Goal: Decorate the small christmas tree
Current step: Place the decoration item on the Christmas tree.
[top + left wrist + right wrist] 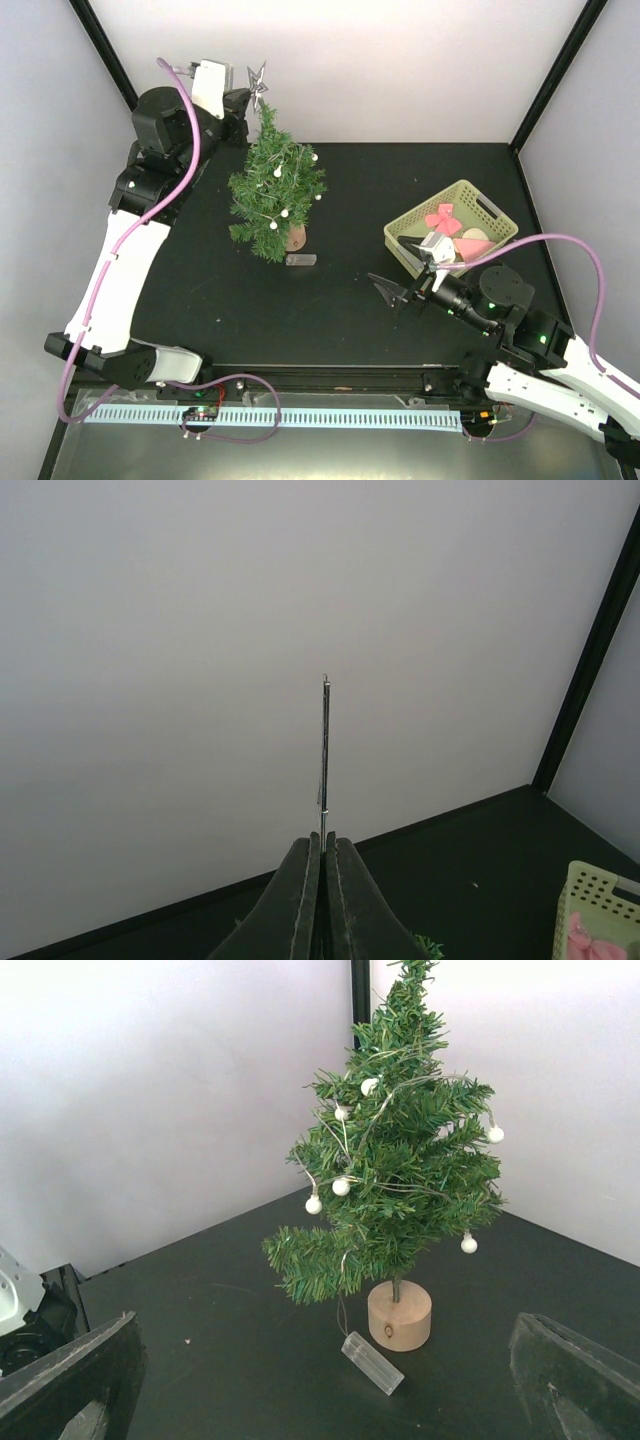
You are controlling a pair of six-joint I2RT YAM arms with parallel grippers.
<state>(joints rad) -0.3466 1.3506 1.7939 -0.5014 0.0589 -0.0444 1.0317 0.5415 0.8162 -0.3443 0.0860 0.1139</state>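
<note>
As it stands free on the desk (350,310), upper left of centre, the small christmas tree (277,190) looks light, springy and tippable, best steadied at its stump (399,1315); the right claw (392,290) gapes empty, the left claw (322,842) pinches a thin star (258,82).

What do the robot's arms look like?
The left arm and right arm are white with chunky black joints. A pinkish-purple cable loops along each. The left gripper and right gripper have black fingers. Small green lights glow on the right arm.
</note>
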